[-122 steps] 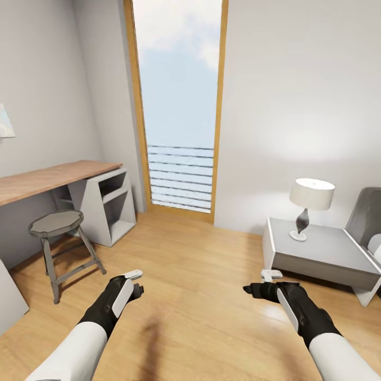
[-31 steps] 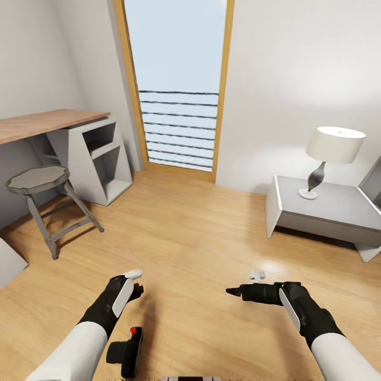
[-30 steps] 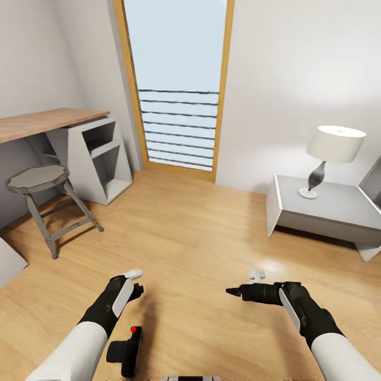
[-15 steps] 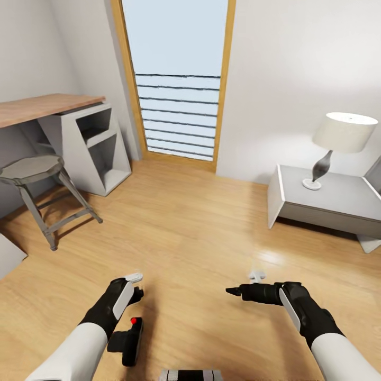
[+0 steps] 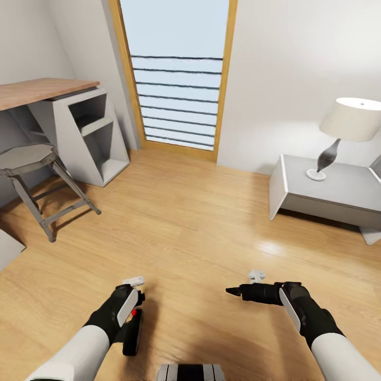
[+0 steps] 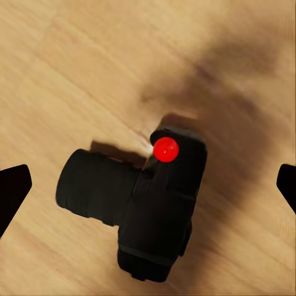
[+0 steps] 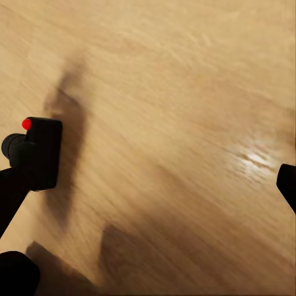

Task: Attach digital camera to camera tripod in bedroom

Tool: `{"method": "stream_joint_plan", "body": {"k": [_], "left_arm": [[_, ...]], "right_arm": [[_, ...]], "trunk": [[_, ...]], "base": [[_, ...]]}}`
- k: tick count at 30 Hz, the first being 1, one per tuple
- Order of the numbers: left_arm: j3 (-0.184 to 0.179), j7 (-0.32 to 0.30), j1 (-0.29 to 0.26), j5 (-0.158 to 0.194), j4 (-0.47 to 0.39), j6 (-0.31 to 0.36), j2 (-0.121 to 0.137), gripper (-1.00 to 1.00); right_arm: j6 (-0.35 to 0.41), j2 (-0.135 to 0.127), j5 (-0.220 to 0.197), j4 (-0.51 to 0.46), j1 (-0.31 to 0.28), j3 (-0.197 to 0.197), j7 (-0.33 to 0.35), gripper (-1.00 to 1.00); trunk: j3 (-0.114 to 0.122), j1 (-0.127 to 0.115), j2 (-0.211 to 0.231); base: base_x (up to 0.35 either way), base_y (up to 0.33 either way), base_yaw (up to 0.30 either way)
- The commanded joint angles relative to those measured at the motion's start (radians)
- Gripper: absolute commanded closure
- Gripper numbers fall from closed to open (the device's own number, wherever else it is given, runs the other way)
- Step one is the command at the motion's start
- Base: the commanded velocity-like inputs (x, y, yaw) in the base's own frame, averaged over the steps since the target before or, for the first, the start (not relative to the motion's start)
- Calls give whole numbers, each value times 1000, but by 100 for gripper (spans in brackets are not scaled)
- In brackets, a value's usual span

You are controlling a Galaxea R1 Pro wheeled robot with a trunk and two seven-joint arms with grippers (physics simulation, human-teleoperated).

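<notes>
**Left gripper spread wide above the camera on the floor**

Left gripper (image 5: 130, 301) sits at the lower left of the head view, directly over the digital camera (image 5: 133, 333), which lies on the light wood floor (image 5: 196, 227). In the left wrist view the digital camera (image 6: 139, 206) fills the middle of the frame, red button (image 6: 166, 149) up, with the two dark fingertips (image 6: 12, 194) far out at the frame's side edges and clear of it, so the jaws stand wide apart and hold nothing.

The right gripper (image 5: 243, 284) hovers over bare floor at lower right, its fingers also parted and empty; its wrist view catches the camera (image 7: 36, 154) at the left edge.

Beyond: a tall wood-framed window (image 5: 177, 79) at top centre, a desk (image 5: 58, 116) and grey stool (image 5: 32, 180) at left, and a lamp (image 5: 344, 129) on a low grey table (image 5: 328, 198) at right.
</notes>
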Motion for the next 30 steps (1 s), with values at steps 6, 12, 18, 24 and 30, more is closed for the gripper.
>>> {"method": "stream_joint_plan", "body": {"k": [6,12,18,24,30], "left_arm": [[-32,8,0,8,4,-4,0,-100],[-39,8,0,8,5,-6,0,-100],[-40,8,0,9,6,-7,0,-100],[-41,8,0,10,6,-7,0,-100],[-40,9,0,10,2,-7,0,-100]], "right_arm": [[8,0,-6,-1,0,-2,0,-100],[8,0,-7,-1,0,-3,-1,-100],[8,0,-7,-1,0,-3,-3,-100],[9,0,-7,-1,0,-3,-5,-100],[9,0,-7,-1,0,-3,-5,-100]], "trunk": [[-24,2,-2],[-47,5,-3],[-70,8,-5],[-94,11,-6],[-117,13,-7]], "base": [[0,0,0],[0,0,0],[0,0,0],[0,0,0],[0,0,0]]}}
